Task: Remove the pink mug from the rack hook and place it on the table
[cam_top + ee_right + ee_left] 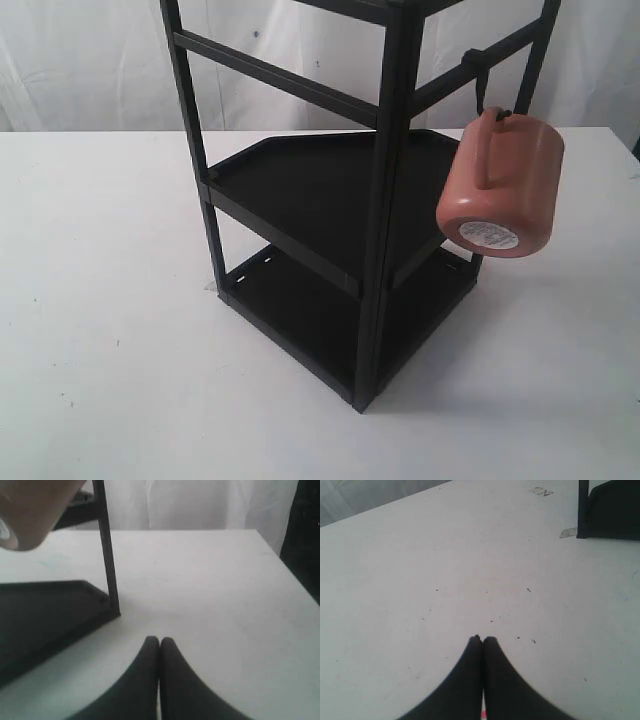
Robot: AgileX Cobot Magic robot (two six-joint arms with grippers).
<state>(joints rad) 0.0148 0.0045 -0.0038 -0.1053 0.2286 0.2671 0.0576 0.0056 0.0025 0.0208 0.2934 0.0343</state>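
The pink mug (505,180) hangs by its handle from the rack hook (484,85) on the right side of the black rack, base and white label facing the exterior camera. A blurred edge of the pink mug (30,510) also shows in the right wrist view. The white table (110,300) spreads all round the rack. My left gripper (482,640) is shut, with nothing in it, low over bare table. My right gripper (159,641) is also shut and holds nothing, close to the rack's lower shelf. Neither arm shows in the exterior view.
The black shelving rack (330,210) stands mid-table with two empty shelves; its post (106,545) and lower shelf (45,615) lie close to my right gripper. A rack foot (583,510) is far beyond my left gripper. A white curtain hangs behind.
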